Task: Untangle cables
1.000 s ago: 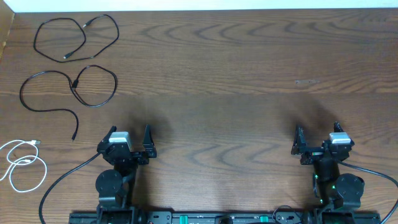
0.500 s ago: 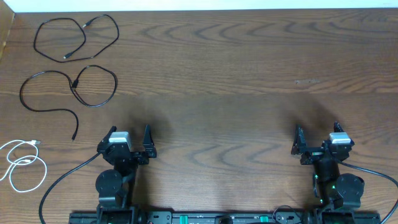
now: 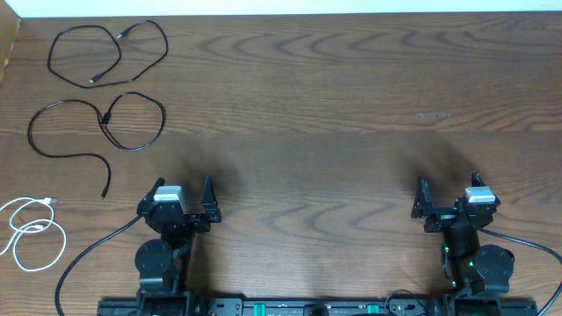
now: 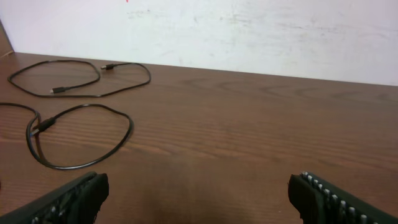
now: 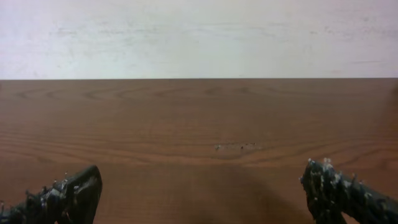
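We see a wide brown wooden desk (image 3: 334, 105) filling nearly the whole overhead view. A pale, scuffed wall (image 4: 261, 31) rises behind its far edge.

The left arm (image 3: 156, 259) and right arm (image 3: 481, 263) sit at the near edge, well apart from each other. Both point toward the far edge.

The left gripper (image 3: 183, 186) is spread wide, with bare desk between its two fingers and nothing in its grasp. The right gripper (image 3: 448, 186) is spread just as wide and also holds nothing. Its wrist camera shows only wood grain between the fingertips.

All three cables lie on the left part of the desk, away from both grippers.
- The far black cable (image 3: 167, 48) lies in loose loops at the far left corner, close to the wall.
- The nearer black cable (image 3: 163, 121) lies just on the near side of it and does not touch it. It has one round loop, a crossing over itself beside that loop, and a long tail curving down toward the left gripper's side.
- The white cable (image 3: 63, 244) is coiled at the left edge of the desk, level with the left arm. It lies apart from both black ones, and its small plug end (image 3: 50, 202) points to the right.

We also make out a small pale scuff mark (image 3: 435, 114) on the wood, out beyond the right gripper.
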